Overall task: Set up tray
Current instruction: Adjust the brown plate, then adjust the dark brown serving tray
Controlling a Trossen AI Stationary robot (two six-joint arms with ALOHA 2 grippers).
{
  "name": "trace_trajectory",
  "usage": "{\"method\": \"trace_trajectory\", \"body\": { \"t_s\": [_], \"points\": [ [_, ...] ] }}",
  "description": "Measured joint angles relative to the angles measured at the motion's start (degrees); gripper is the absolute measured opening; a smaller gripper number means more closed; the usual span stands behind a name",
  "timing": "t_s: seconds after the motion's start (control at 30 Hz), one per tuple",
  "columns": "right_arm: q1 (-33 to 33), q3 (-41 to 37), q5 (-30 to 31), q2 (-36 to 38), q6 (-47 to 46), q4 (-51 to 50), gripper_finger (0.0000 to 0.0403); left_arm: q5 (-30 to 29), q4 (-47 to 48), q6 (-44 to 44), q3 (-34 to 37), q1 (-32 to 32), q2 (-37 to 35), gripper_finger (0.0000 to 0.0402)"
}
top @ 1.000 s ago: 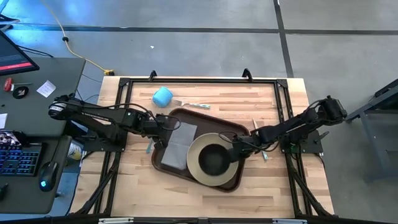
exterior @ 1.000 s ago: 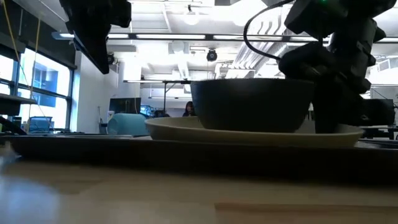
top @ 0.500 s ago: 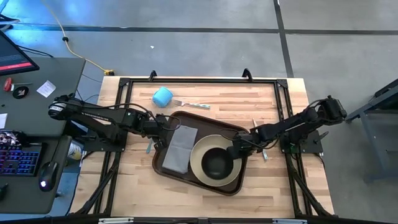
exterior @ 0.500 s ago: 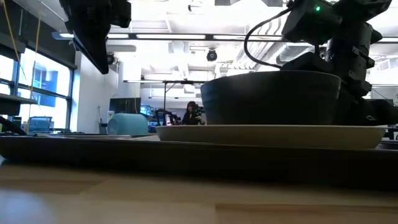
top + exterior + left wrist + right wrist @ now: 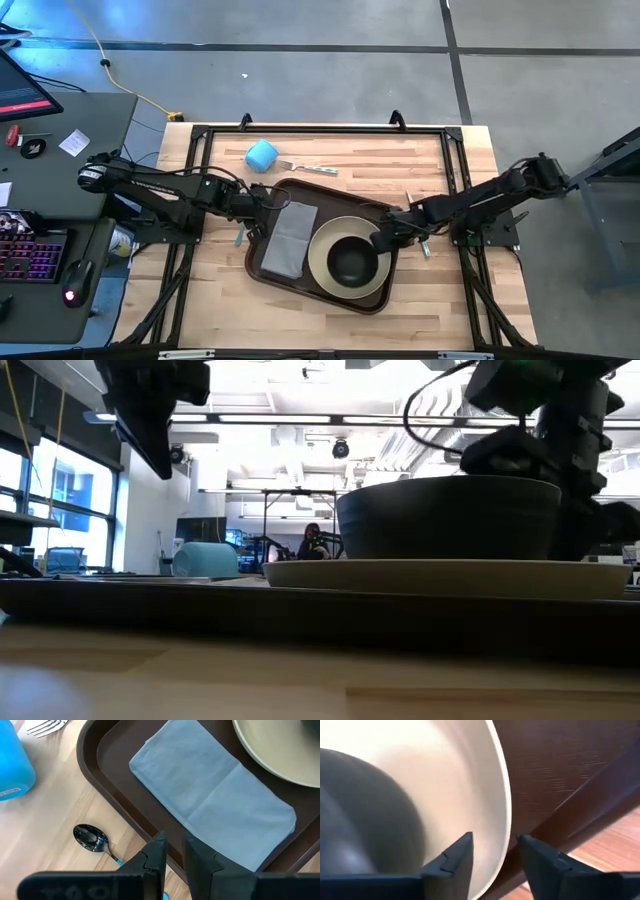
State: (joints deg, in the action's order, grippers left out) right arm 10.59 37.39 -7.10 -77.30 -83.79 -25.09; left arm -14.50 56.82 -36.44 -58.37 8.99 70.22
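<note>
I have the tray lying flat near the middle of the table, carrying a grey napkin and a beige plate with a dark bowl on it. My right gripper sits at the plate's rim, jaws released and straddling the edge without pinching it. My left gripper hovers over the tray's left rim beside the napkin, jaws narrowly parted and grasping nothing.

Napkin left in tray, bowl on plate right; cup prob. behind tray.
</note>
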Motion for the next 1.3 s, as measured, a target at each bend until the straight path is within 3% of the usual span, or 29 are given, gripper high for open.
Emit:
{"method": "trace_trajectory", "body": {
  "t_s": [0.27, 0.43, 0.7, 0.93, 1.13, 1.3],
  "points": [
    [1.34, 0.0, 0.86, 8.18, -7.64, -8.89, 0.0184, -0.02, 0.37, -0.05, 0.0, 0.0, 0.0, 0.0095],
    [4.11, 0.02, 3.81, 8.41, -12.17, -15.7, 0.0162, -1.15, 0.33, -1.54, 0.0, 0.0, 0.0, 0.0095],
    [2.82, 0.0, 9.76, 6.64, -9.92, -18.03, 0.0111, -1.25, 0.31, -1.91, 0.0, 0.0, 0.0, 0.0095],
    [1.42, 0.0, 8.05, 4.26, -9.63, -20.3, 0.0084, -1.07, 0.35, -1.8, 0.0, 0.0, 0.0, 0.0095],
    [1.92, -0.21, 6.19, 3.81, -9.56, -19.94, 0.0108, -0.08, 0.13, -2.81, 0.0, 0.0, -0.07, 0.0095],
    [1.95, -4.61, -0.4, 3.78, -9.44, -11.66, 0.0123, 1.69, -2.82, -1.31, -2.34, 0.0, -2.54, 0.0095]
  ]
}}
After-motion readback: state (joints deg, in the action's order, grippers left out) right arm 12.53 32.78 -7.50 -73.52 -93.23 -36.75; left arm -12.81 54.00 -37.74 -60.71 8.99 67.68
